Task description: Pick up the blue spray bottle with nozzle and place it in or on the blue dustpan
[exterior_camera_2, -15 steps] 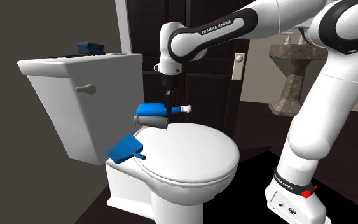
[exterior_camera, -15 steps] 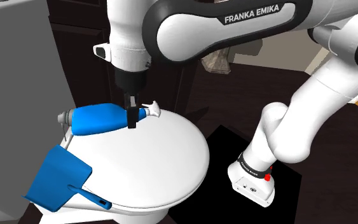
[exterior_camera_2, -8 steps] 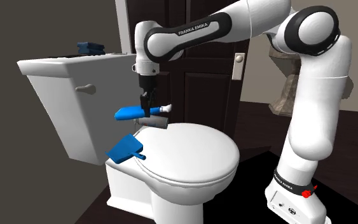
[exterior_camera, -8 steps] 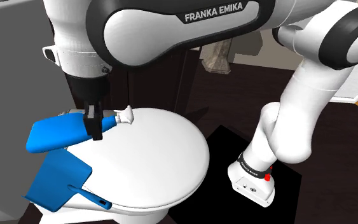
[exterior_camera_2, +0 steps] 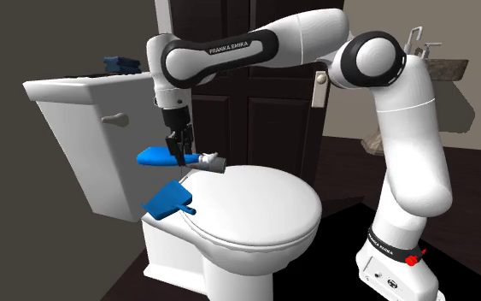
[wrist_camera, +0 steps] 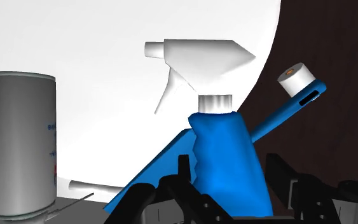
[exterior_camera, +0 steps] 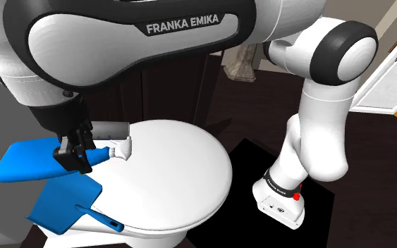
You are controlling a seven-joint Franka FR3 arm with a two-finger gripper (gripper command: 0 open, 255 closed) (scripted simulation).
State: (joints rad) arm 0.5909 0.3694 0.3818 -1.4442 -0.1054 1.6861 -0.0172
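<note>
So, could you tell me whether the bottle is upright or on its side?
On its side: the bottle hangs roughly level, clasped near its neck by the pincer, above the dustpan and not touching it.

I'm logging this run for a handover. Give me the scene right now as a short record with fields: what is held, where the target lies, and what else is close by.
gripper: shut on the spray bottle, near its neck
spray bottle: blue body, white nozzle, held sideways in the air
dustpan: blue, lying at the edge of the toilet lid, roughly under the bottle
can: grey, on its side at the back of the lid, close to the nozzle
task stage: bottle lifted, not yet placed
</note>
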